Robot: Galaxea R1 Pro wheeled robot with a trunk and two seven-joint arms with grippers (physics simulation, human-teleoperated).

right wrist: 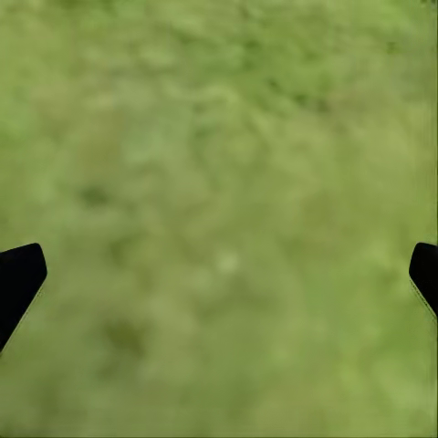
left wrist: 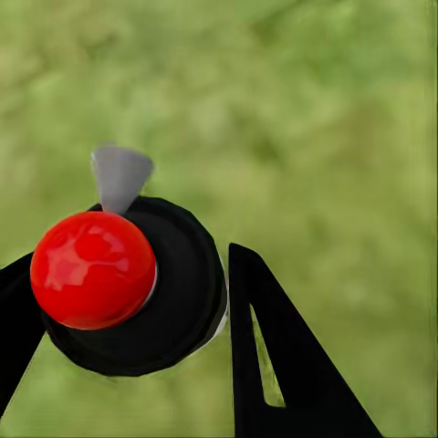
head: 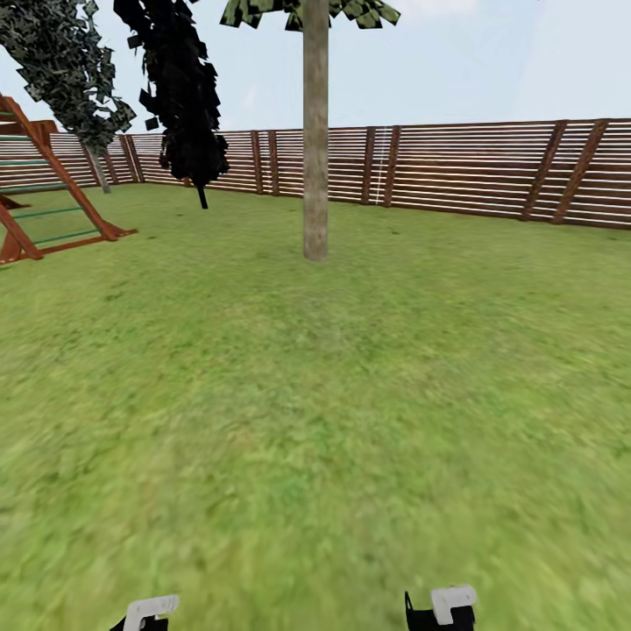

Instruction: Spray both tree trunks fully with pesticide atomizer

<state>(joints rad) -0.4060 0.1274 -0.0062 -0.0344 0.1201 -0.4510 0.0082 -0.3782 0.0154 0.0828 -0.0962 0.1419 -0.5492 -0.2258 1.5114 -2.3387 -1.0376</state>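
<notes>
tree trunk crown cut off above; lawn blurred

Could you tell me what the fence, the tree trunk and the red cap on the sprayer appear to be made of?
The fence looks like stained brown wood: horizontal slats between slanted posts. The tree trunk shows matte, mottled grey-brown bark. The red cap on the sprayer looks like glossy plastic, judging by its bright highlights, though painted metal cannot be ruled out.

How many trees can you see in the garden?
3. A thick pale trunk stands mid-lawn; a black-leaved tree is to its left near the fence; a leaning tree is far left. More may lie outside the view.
</notes>
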